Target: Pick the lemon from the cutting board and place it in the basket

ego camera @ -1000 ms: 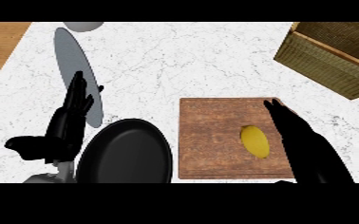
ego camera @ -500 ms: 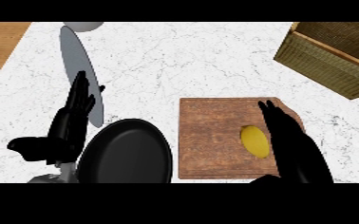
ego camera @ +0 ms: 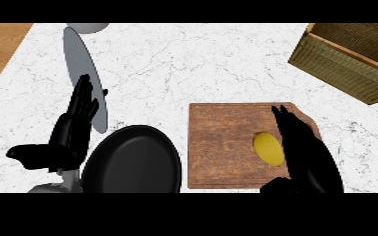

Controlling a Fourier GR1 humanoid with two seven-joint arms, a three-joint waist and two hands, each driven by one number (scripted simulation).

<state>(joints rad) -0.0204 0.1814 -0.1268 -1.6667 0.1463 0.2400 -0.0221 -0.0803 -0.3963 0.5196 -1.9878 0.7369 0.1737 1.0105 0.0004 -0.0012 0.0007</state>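
A yellow lemon lies on the right half of the brown wooden cutting board. My right hand is over the board's right edge, right beside the lemon and partly covering it, its fingers straight and pointing away from me, its thumb low near the board's front edge. The woven basket stands at the far right corner of the counter. My left hand holds the thin grey plate at the left, fingers up.
A black round pan sits at the front, between my left hand and the board. A thin grey plate is held left of centre, with a grey object at the far edge. White marble counter lies between board and basket.
My right hand has slid left and a little toward me, closing in on the lemon's right side. The left hand has barely moved.
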